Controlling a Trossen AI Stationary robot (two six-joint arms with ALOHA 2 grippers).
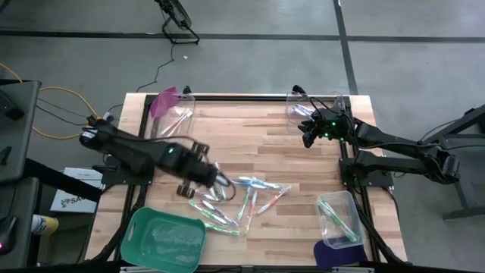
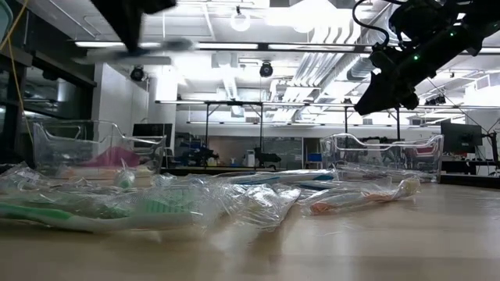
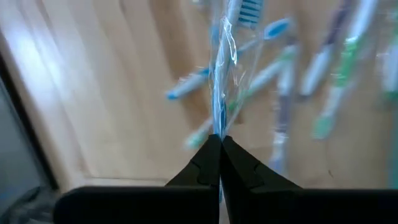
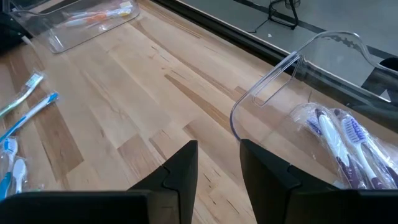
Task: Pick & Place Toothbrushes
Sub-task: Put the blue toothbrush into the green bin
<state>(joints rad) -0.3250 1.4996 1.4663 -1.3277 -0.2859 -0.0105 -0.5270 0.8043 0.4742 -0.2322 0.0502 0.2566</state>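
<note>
Left gripper [image 3: 219, 146] clenched on a clear-wrapped blue toothbrush [image 3: 219, 93], long axis running straight out from its fingertips over the pale wooden table [image 1: 258, 136], six o'clock side; right gripper [image 4: 217, 162] parted, empty, at two o'clock

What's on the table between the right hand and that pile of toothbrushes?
Nothing: in the high view only bare wood lies between the right hand and the toothbrushes; its wrist view shows the same.

Blue-and-white toothbrushes [image 1: 250, 199] lie on the pale wood table [image 1: 258, 136] near a teal tray [image 1: 163, 239].
</note>
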